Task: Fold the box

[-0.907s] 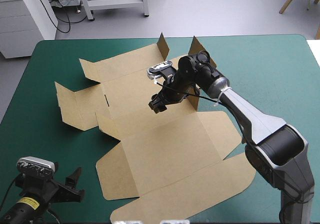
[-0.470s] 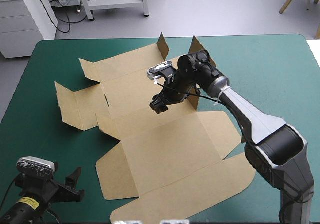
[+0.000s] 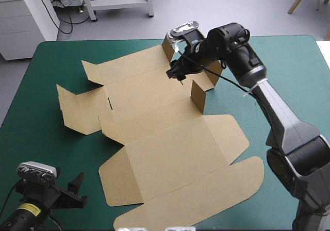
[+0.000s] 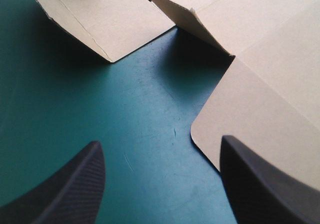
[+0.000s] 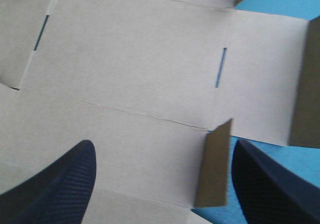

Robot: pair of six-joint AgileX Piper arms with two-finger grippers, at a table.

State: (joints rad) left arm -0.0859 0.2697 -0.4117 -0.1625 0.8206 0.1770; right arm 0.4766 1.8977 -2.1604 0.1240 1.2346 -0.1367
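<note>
Teal-green cover spreads over the table (image 3: 289, 76). On it the brown box (image 3: 170, 153) is the largest thing we see: a cut sheet opened out across the middle, reaching from near the far edge toward the near edge, with most panels lying flat. The right gripper (image 5: 163, 142) hangs above the sheet's far part, looking down on a flat panel. Its black fingers are spread wide with nothing between them. The left gripper (image 4: 160, 143) sits low at the table's near left corner, fingers likewise apart and empty. Bare cover lies between them, and a rounded corner of the board is just ahead of one finger. We make out one small flap (image 3: 198, 94) standing upright near the sheet's right side, close by the right gripper. A narrow slot (image 5: 221, 66) is cut along a fold beyond it.
</note>
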